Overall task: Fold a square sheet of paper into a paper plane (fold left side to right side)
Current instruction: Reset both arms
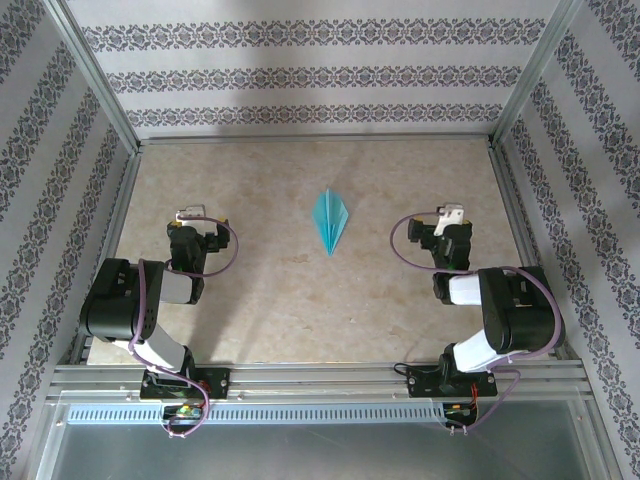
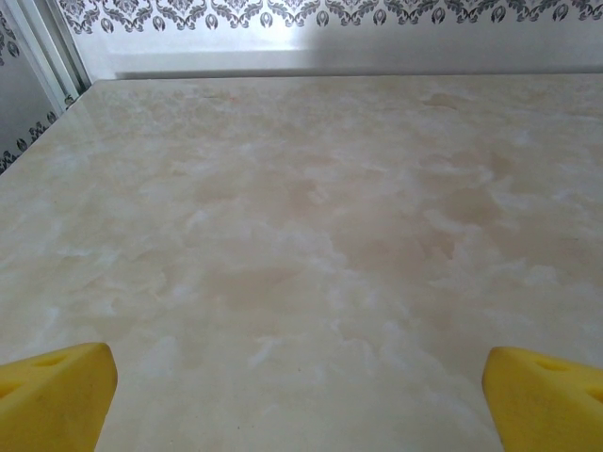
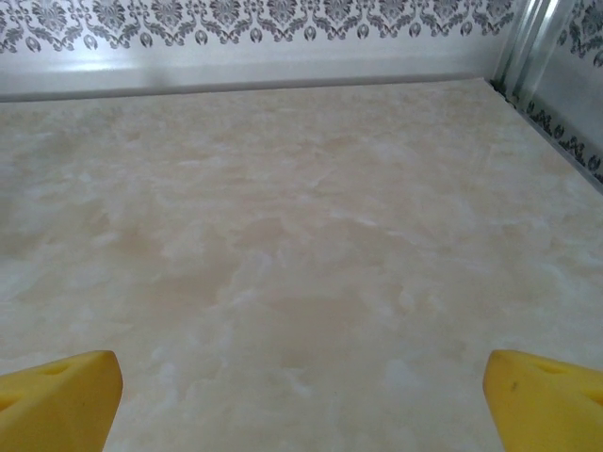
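The square sheet of paper lies folded into a slim teal-blue paper plane [image 1: 330, 222] flat on the middle of the table, its long sharp tip toward the arms. My left gripper [image 1: 190, 214] hovers above the table to the plane's left and my right gripper [image 1: 452, 214] to its right, each well apart from it. In the left wrist view the left gripper [image 2: 301, 400] is open, its yellow fingertips [image 2: 57, 395] in the bottom corners with bare table between. The right gripper [image 3: 301, 400] is likewise open, its yellow fingertips [image 3: 61, 395] spread wide over bare table.
The marble-patterned table [image 1: 270, 300] is boxed in by patterned walls with metal posts [image 1: 95, 75] at the back corners. An aluminium rail [image 1: 320, 375] carrying both arm bases runs along the near edge.
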